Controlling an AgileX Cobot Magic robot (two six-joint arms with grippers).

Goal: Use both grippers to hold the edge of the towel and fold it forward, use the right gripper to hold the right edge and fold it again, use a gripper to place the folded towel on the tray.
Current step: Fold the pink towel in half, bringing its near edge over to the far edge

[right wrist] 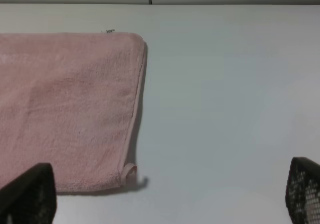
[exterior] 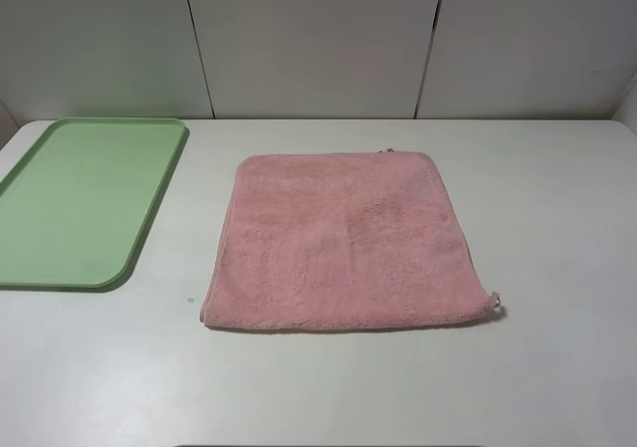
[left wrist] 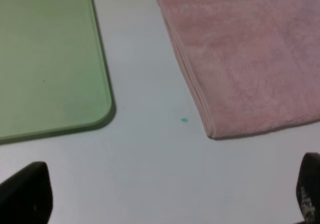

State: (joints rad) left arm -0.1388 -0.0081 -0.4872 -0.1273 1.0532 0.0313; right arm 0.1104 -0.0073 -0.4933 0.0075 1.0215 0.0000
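Note:
A pink towel (exterior: pixel 343 240) lies flat on the white table, about square, with a small loop at its near right corner (exterior: pixel 494 301). A green tray (exterior: pixel 85 198) lies empty at the left. Neither gripper shows in the exterior high view. In the left wrist view the left gripper (left wrist: pixel 167 199) is open above bare table, short of the towel's near left corner (left wrist: pixel 212 131) and beside the tray (left wrist: pixel 50 59). In the right wrist view the right gripper (right wrist: pixel 165 194) is open, its fingers spread wide, near the towel's right edge (right wrist: pixel 137 104) and loop (right wrist: pixel 130 171).
The white table (exterior: pixel 557 208) reaches back to a pale panelled wall (exterior: pixel 318 39). A tiny green speck (exterior: pixel 189 300) lies on the table between tray and towel; it also shows in the left wrist view (left wrist: pixel 184 119).

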